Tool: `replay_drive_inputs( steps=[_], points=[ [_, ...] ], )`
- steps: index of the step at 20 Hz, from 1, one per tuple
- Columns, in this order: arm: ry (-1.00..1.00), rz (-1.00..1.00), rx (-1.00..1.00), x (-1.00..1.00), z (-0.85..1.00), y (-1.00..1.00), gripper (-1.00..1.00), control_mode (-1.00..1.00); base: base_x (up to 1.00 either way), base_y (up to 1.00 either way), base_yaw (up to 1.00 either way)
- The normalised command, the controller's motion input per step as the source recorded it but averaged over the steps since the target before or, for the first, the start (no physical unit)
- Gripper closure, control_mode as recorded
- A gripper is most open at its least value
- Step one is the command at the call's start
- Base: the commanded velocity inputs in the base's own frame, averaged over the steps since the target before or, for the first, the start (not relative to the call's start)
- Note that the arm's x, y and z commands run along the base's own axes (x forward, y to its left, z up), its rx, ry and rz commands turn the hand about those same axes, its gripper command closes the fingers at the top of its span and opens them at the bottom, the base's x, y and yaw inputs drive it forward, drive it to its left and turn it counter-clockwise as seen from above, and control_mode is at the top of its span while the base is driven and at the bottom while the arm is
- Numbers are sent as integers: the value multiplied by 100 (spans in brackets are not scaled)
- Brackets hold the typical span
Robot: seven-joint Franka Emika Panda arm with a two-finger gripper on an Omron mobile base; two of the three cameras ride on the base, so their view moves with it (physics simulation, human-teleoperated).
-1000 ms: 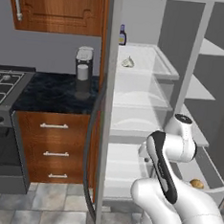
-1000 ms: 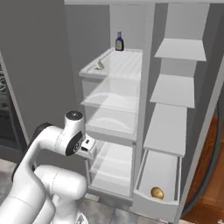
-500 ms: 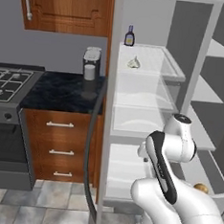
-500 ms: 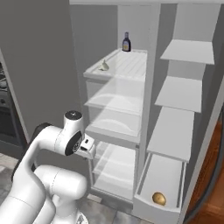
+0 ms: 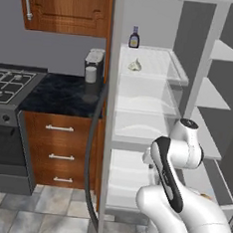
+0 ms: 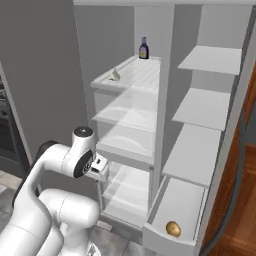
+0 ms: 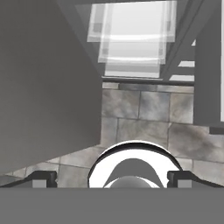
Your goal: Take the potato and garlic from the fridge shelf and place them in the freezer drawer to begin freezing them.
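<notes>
The pincer (image 7: 112, 178) sits tucked close to the robot's body, facing down at a tiled floor (image 7: 144, 118). Its two dark tips (image 7: 43, 178) stand wide apart at the bottom corners of the hand view with nothing between them — released, empty.

Low and near, the freezer drawer (image 6: 172, 240) stands pulled out at the bottom of the right-hand column. In it lies one potato (image 6: 173, 229), a round golden-brown lump near the drawer's front wall; it is too round to give a long axis. From the left base camera a sliver of it (image 5: 205, 196) peeps past the arm.

Higher and further back, the fridge shelf (image 5: 157, 72) is the top ribbed panel of the left column. One garlic (image 5: 135, 65) rests on it toward the left front corner; in the right base view (image 6: 115, 75) its pointed tip leans up and to the right. One sauce bottle (image 5: 134, 38) stands upright at the back of the same shelf, well apart from the garlic. Below that shelf are clear bins, their contents not discernible.

Left of the fridge, a dark table (image 5: 60, 93) carries one black-and-grey coffee machine, with three wooden drawers (image 5: 58, 148) beneath and a stove (image 5: 7, 79) beside.
</notes>
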Motion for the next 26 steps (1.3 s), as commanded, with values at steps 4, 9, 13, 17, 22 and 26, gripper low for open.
replay_drive_inputs(
  steps=[4,9,13,17,22,26],
  points=[
    [0,0,0,0,0,0,-100,100,58,-5,0],
    [0,0,0,0,0,0,-100,100,41,18,14],
    [0,0,0,0,0,0,-100,100,23,54,22],
    [0,0,0,0,0,0,-100,100,-2,-39,9],
    [0,0,0,0,0,0,-100,100,-45,-17,0],
    [0,0,0,0,0,0,-100,100,65,0,0]
  ],
)
